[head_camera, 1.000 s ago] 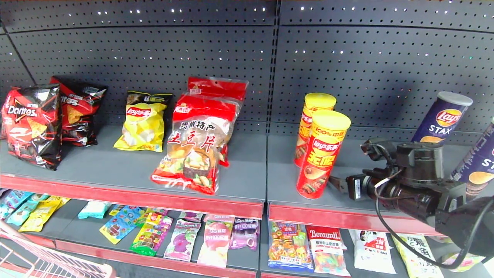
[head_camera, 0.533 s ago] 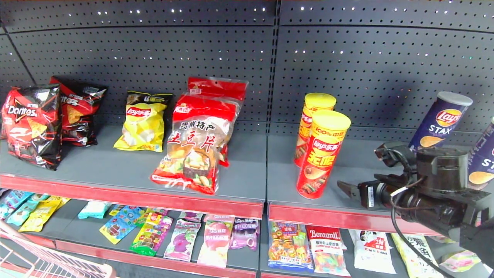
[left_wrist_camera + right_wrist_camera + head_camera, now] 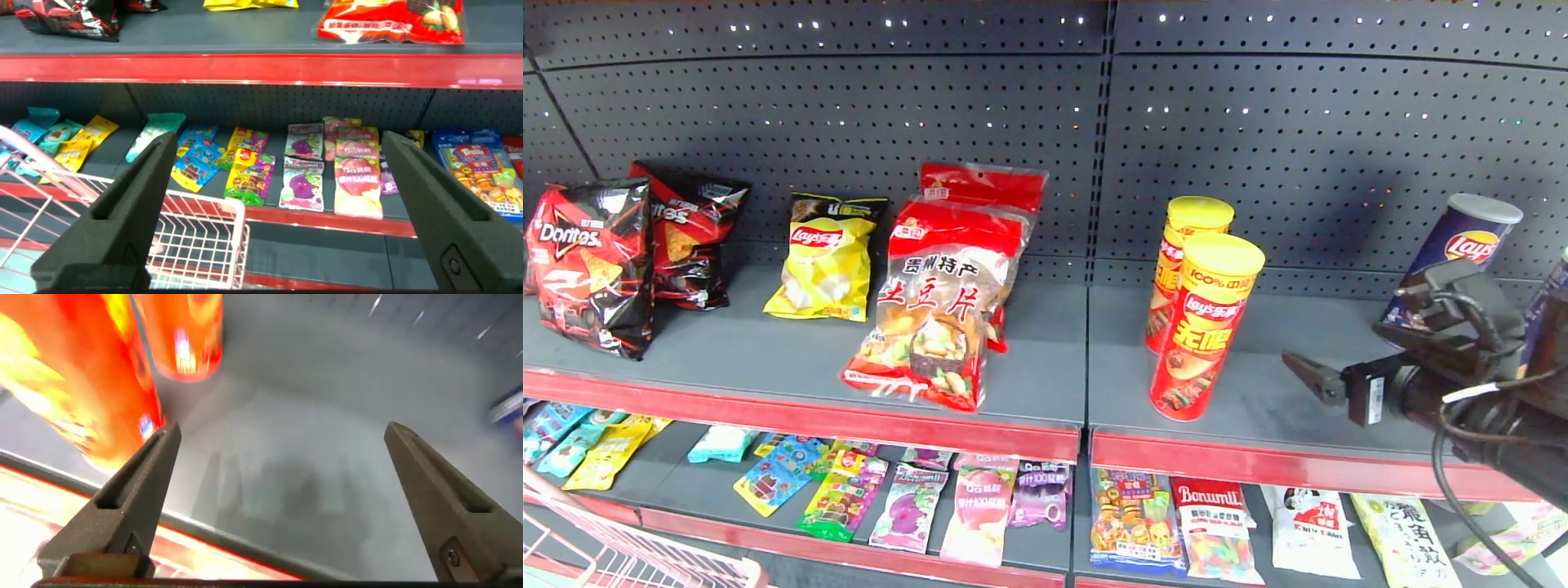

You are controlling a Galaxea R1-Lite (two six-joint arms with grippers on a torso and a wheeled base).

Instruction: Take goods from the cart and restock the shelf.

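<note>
At left the cart (image 3: 613, 559) sits near the left gripper (image 3: 279, 139), jaws apart and empty; the shelf (image 3: 1029, 367) carries bags (image 3: 939, 310) and red canisters (image 3: 1205, 327), with the right gripper (image 3: 283, 429) beside these, jaws apart and empty, so another fetch from the cart seems due.

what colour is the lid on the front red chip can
Yellow; the lid shows best in the head view.
</note>
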